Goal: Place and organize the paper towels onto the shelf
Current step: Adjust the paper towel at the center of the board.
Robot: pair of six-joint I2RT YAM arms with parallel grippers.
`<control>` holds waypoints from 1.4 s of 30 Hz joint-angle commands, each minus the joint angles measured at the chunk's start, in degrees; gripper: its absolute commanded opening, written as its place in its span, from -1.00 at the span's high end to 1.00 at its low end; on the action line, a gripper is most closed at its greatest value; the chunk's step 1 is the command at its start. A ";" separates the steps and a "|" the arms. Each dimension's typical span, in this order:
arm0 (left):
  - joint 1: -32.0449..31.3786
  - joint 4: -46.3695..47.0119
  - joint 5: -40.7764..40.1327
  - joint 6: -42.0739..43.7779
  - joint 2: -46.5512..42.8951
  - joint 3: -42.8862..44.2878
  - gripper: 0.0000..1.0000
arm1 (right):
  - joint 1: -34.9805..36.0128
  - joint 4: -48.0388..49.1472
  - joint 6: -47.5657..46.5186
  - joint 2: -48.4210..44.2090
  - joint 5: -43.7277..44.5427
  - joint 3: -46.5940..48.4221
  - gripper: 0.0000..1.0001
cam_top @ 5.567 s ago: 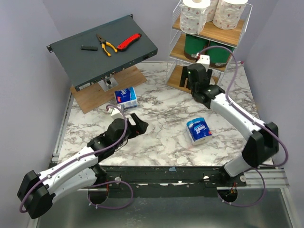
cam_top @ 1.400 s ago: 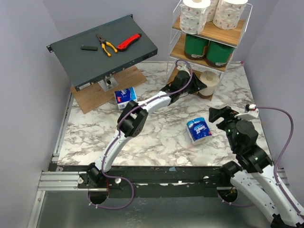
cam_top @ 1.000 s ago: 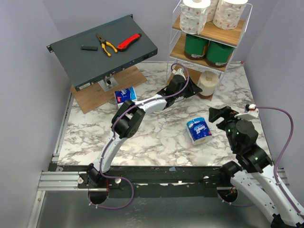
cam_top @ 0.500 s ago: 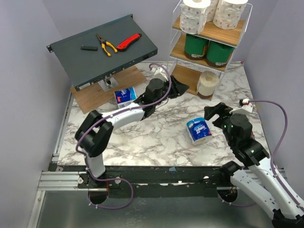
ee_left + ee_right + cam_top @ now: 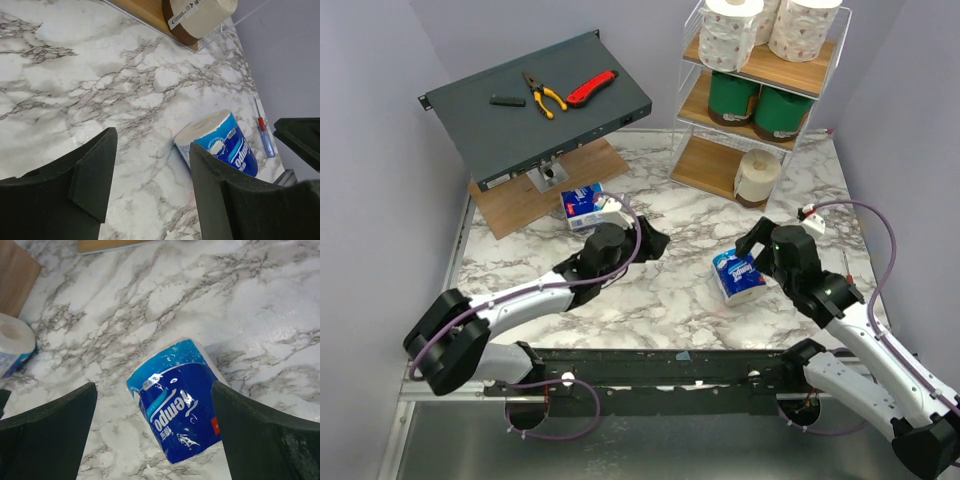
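Observation:
The white wire shelf (image 5: 705, 160) stands at the back right. White pink-printed rolls (image 5: 730, 35) fill its top tier, two green rolls (image 5: 732, 98) the middle, and a cream roll (image 5: 757, 178) the bottom board. A blue-and-white pack (image 5: 738, 277) lies on the marble. My right gripper (image 5: 752, 245) hangs open just above it, and in the right wrist view (image 5: 153, 385) the jaws stand wide on either side of the pack (image 5: 180, 405). My left gripper (image 5: 655, 243) is open and empty over mid-table, as the left wrist view (image 5: 152, 140) shows. A second pack (image 5: 582, 203) lies behind it.
A slanted dark grey box (image 5: 535, 110) with pliers (image 5: 542, 95) and a red knife (image 5: 592, 88) sits at the back left on a wooden board (image 5: 520, 205). A small screwdriver (image 5: 262, 132) lies right of the blue pack.
My left arm drew back from the shelf's bottom tier to mid-table, leaving the cream roll on the bottom board. My right gripper moved left and down over the blue pack.

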 commanded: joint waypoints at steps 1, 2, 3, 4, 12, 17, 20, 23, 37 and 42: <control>-0.61 -3.32 -2.28 2.93 -7.96 -5.25 -0.21 | -0.15 -4.50 5.50 0.50 -0.97 0.11 -0.99; -0.62 -3.32 -2.25 2.73 -9.52 -6.28 -0.21 | -0.15 -4.47 6.05 0.18 -0.86 -0.28 -0.99; -0.61 -3.01 -2.34 2.24 -10.50 -7.77 -0.21 | -0.15 -4.47 6.45 0.01 -0.67 -0.81 -0.99; -0.61 -2.18 -2.18 1.99 -11.62 -9.33 -0.21 | -0.20 -4.48 6.75 -0.05 -0.32 -1.25 -0.99; -0.62 4.25 0.14 -0.73 -15.90 -17.37 -0.19 | -0.22 -2.37 9.29 -0.35 -0.49 -4.54 -0.99; -0.73 5.26 0.29 -0.68 -19.11 -20.22 -0.19 | -0.23 0.11 6.24 0.48 -1.18 -4.69 -0.99; -0.69 4.49 0.17 -0.35 -20.48 -20.94 -0.19 | -0.19 1.11 5.01 2.42 -1.26 -4.74 -0.99; -0.68 4.24 0.06 -0.23 -21.04 -21.75 -0.20 | -0.16 2.34 4.53 4.39 -1.94 -5.16 -0.99; -0.69 4.56 0.58 1.21 -21.16 -22.56 -0.20 | -0.17 9.84 -1.29 11.99 -9.40 -5.62 -0.92; -0.70 4.94 1.20 1.36 -20.52 -22.60 -0.19 | -0.14 13.63 -5.83 15.90 -16.11 -5.51 -0.85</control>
